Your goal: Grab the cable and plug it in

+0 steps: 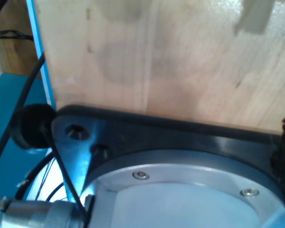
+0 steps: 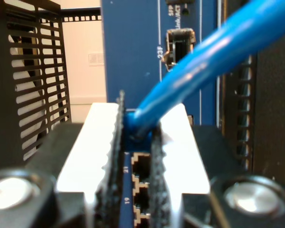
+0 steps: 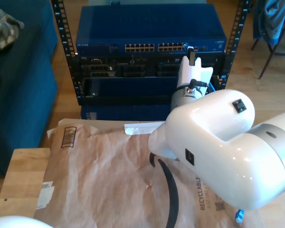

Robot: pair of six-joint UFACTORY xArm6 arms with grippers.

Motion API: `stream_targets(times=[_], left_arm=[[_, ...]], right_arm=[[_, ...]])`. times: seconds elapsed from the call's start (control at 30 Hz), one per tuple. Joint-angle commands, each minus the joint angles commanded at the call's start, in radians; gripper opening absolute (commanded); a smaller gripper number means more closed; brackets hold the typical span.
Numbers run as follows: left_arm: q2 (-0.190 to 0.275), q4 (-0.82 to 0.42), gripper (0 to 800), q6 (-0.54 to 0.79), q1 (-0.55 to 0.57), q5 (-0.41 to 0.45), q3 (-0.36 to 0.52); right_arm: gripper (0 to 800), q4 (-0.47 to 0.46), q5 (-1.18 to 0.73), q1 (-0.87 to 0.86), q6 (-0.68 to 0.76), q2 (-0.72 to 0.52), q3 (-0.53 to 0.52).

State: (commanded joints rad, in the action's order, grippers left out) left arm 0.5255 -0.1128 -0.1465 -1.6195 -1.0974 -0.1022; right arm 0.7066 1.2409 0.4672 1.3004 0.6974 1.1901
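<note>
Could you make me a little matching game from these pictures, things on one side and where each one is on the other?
Things:
1. thin bright-blue cable
2. dark blue network switch with a row of ports
3. crumpled brown paper sheet with printing
4. my second gripper

Places:
A. spread over the wooden table
B. top of the black rack
C. pinched between two white fingers
D. right up against the switch's ports

Pairs: 1-C, 2-B, 3-A, 4-D
</note>
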Motion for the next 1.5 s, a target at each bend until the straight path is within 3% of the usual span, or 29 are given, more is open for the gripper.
stream_targets(times=[1.5], left_arm=[[0.0, 0.0, 800, 0.0, 0.0, 0.0, 0.0]], right_arm=[[1, -0.003, -0.038, 0.005, 0.002, 0.008, 0.023]])
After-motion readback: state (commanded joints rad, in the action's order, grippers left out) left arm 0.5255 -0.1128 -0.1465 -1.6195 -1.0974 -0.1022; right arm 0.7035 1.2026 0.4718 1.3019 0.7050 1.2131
